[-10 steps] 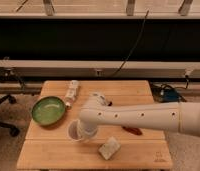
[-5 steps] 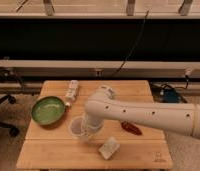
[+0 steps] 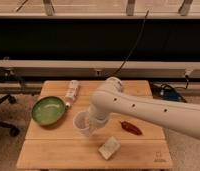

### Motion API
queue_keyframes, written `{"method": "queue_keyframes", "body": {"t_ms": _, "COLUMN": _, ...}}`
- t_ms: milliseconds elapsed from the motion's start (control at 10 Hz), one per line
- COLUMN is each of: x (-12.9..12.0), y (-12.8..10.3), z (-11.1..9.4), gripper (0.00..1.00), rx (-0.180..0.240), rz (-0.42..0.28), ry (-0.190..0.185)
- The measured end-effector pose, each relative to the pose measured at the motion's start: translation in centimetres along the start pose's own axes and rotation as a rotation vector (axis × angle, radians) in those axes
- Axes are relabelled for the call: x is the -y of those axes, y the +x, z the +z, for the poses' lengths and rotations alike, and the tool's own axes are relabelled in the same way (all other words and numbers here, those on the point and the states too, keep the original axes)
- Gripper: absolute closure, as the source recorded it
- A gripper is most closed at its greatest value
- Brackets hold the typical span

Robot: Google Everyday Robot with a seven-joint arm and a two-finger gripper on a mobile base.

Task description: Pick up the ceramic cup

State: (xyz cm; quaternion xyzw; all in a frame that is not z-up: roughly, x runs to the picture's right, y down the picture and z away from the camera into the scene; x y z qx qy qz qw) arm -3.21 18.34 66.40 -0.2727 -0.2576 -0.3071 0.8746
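The small plain white ceramic cup (image 3: 82, 123) stands upright on the pale wooden desk (image 3: 53, 152), just right of the wide green bowl (image 3: 48, 110), apart from it, so access looks free. The white arm's hand (image 3: 94, 125) sits at the cup's right side, evidently placed for grasping; whether it grips cannot be told.

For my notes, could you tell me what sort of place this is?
Probably a robotics lab: a wooden table by a railed dark window, a cable hanging down, an office chair at left. The gripper is at the cup.
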Motion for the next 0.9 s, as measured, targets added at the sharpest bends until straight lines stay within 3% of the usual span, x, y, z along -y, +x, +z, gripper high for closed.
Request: {"method": "queue_keyframes", "body": {"t_ms": 900, "x": 0.2, "y": 1.7, "z": -2.7, "gripper": 1.0, "rx": 0.005, "rz": 0.008, "ry": 0.011}}
